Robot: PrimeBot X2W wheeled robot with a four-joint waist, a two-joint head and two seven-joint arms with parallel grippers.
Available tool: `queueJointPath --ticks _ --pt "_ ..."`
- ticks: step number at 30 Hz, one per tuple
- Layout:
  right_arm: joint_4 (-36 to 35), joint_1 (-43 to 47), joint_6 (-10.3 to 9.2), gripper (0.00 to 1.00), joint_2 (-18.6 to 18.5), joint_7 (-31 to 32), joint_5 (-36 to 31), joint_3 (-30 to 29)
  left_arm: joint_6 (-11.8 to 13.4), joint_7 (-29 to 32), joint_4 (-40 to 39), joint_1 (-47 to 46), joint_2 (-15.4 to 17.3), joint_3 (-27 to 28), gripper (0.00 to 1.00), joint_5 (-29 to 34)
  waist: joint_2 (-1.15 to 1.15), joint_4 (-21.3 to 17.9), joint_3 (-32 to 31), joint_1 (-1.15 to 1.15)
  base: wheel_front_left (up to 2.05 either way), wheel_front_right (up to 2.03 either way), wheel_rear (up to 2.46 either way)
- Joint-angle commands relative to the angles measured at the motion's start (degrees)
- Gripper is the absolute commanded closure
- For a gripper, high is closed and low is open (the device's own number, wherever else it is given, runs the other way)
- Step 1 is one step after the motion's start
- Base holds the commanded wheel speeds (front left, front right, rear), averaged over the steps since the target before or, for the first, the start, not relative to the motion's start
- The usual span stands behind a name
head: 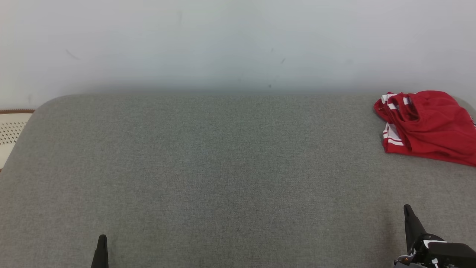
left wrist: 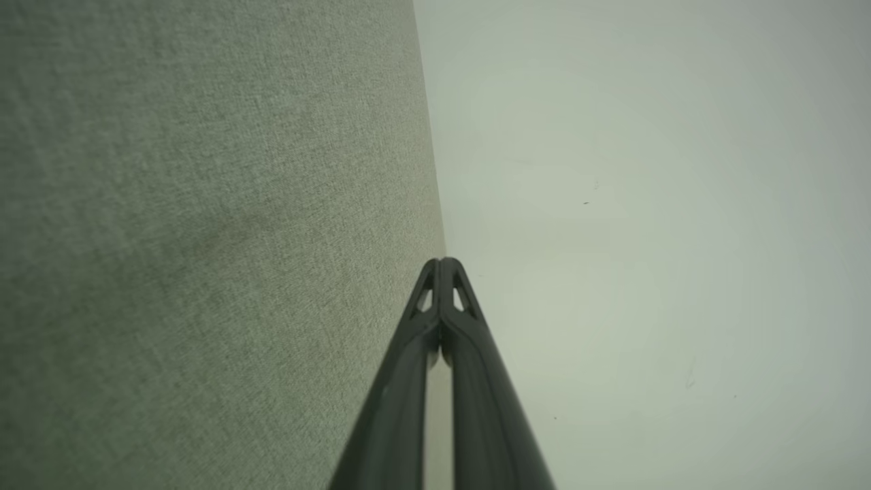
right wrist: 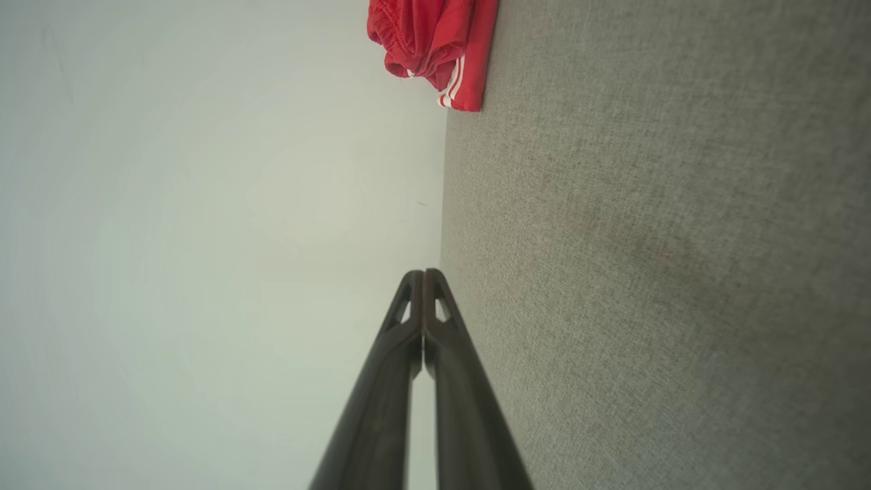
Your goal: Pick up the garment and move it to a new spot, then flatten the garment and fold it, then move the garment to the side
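Note:
The garment [head: 427, 124] is red with white stripes and lies folded in a bundle at the far right of the grey fabric surface [head: 223, 167], against its back edge. The right wrist view shows the same garment [right wrist: 435, 47] at its top, well ahead of the fingers. My left gripper [head: 101, 240] rests low at the near left, shut and empty; in its wrist view the left gripper [left wrist: 442, 262] has its tips pressed together. At the near right my right gripper [head: 408, 208] is likewise shut and holds nothing, its tips [right wrist: 423, 273] meeting, well short of the garment.
A pale wall [head: 238, 44] rises right behind the grey surface. A perforated cream object [head: 11, 130] with a brown rim sits off the surface's left edge. The surface has rounded back corners.

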Motion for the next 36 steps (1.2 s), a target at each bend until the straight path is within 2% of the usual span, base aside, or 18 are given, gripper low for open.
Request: queueJointPath --ticks 1,18,36 --pt "0.08 -0.74 0.02 1.0 0.11 0.46 1.01 -0.29 -0.22 0.28 0.09 -0.53 0.14 -0.07 1.0 -1.45 0.0 0.02 0.01 0.0 0.0 0.0 0.0" --pt "0.69 -1.24 0.02 1.0 0.37 2.89 8.03 -1.97 -0.77 1.61 1.29 -1.25 0.13 -0.2 1.0 -8.65 0.0 0.25 0.18 0.0 0.0 0.0 0.0" --pt "0.64 -1.3 0.02 1.0 0.56 3.06 7.54 -2.26 -0.77 1.45 1.24 -0.91 0.13 -0.21 1.0 -8.32 0.0 0.26 0.18 0.0 0.0 0.0 0.0"
